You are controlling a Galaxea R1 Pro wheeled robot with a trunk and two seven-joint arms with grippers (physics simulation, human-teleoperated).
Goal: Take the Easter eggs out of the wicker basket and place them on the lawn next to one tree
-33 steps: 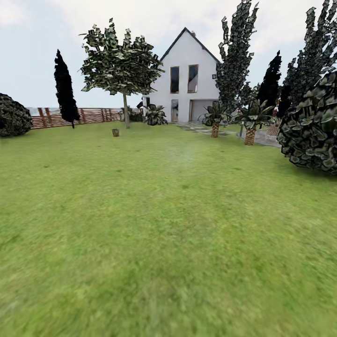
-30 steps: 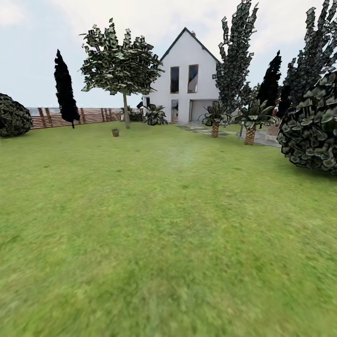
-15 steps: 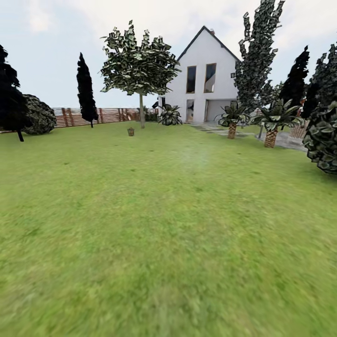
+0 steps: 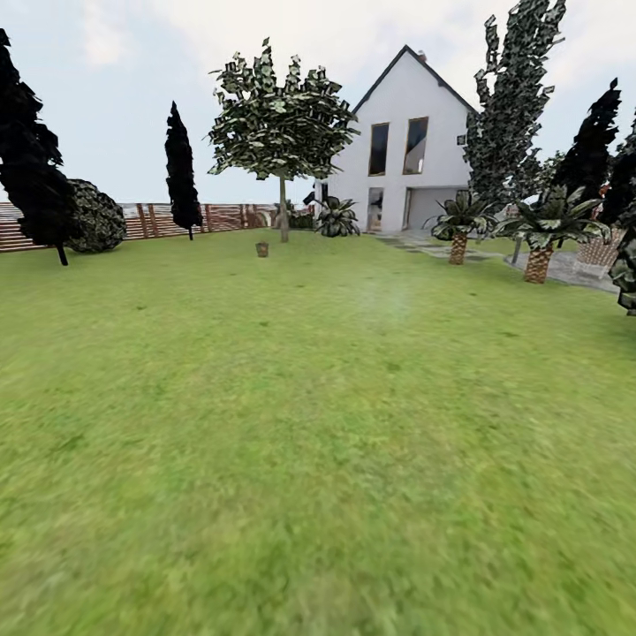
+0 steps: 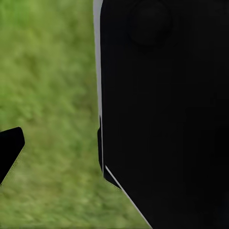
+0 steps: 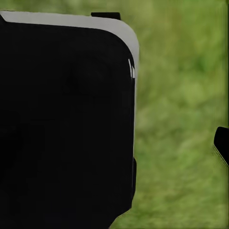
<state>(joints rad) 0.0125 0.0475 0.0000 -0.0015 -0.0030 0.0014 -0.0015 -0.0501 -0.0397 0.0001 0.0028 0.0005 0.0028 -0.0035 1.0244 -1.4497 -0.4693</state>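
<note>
Upper left of centre in the head view: basket [image 4: 262,250] on the lawn [image 4: 318,424], just before the tree [image 4: 283,141]. View has panned left since earlier frames, bringing it nearer centre; approach under way. Eggs unresolved. End effector states: cannot tell.

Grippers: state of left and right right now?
Left gripper: cannot be told; its wrist view shows dark robot body over the lawn.
Right gripper: cannot be told, same there.

A white gabled house [image 4: 408,150] stands to the right of a brown slatted fence [image 4: 221,217], with dark cypresses [image 4: 182,168], short palms [image 4: 458,225] and a round bush [image 4: 95,216], under pale cloudy sky [image 4: 132,53].
</note>
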